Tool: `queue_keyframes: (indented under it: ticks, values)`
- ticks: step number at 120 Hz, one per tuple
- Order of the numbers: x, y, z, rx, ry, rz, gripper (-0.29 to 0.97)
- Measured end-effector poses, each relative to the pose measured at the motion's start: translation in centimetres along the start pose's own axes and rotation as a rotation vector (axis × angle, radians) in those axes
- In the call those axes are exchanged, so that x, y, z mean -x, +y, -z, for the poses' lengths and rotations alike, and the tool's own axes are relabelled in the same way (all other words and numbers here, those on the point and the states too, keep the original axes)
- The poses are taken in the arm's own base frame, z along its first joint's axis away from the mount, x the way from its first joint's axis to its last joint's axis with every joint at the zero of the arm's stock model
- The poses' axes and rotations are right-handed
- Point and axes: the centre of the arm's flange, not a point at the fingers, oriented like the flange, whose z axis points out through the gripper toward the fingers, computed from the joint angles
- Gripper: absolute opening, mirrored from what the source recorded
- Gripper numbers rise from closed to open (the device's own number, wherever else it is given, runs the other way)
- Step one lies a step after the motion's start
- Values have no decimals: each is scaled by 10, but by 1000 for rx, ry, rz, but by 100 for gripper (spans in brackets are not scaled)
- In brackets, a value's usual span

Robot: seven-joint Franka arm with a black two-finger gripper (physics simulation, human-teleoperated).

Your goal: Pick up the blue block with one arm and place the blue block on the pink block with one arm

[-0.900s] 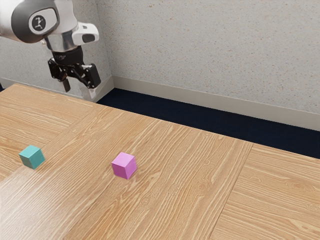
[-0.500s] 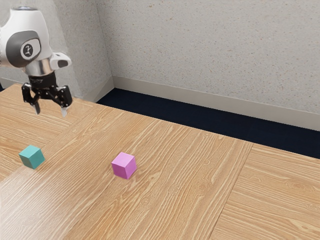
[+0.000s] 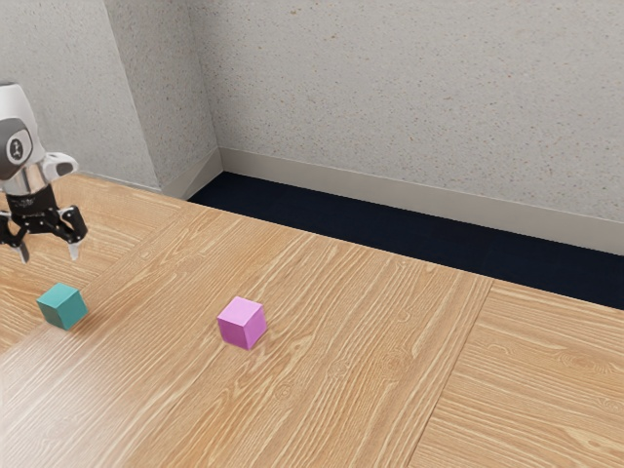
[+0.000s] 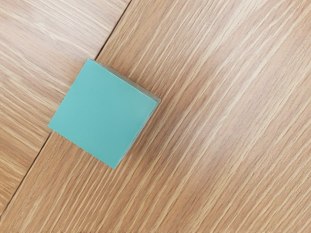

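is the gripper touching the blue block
Apart. In the exterior view the open gripper hangs above the blue block, with bare table showing between them.

Readable text: I find none in either view.
Joint cap (image 3: pixel 16 146) on the arm: I see a small pale mark in a dark round disc, but I cannot read it as a letter, number or brand.
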Motion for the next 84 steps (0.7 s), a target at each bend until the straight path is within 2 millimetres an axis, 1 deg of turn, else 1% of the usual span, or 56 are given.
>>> queue_keyframes:
  ticks: [14,19,23,48,72,84]
  values:
    - [-7,16,-19,8,16,-66,68]
    - [-8,17,-27,9,18,-84,68]
    - [-10,13,-35,9,20,-97,68]
    - [-18,-34,-74,12,27,-185,68]
    - [-29,-36,-89,1,90,-336,68]
    - [-26,-35,-101,4,106,-397,68]
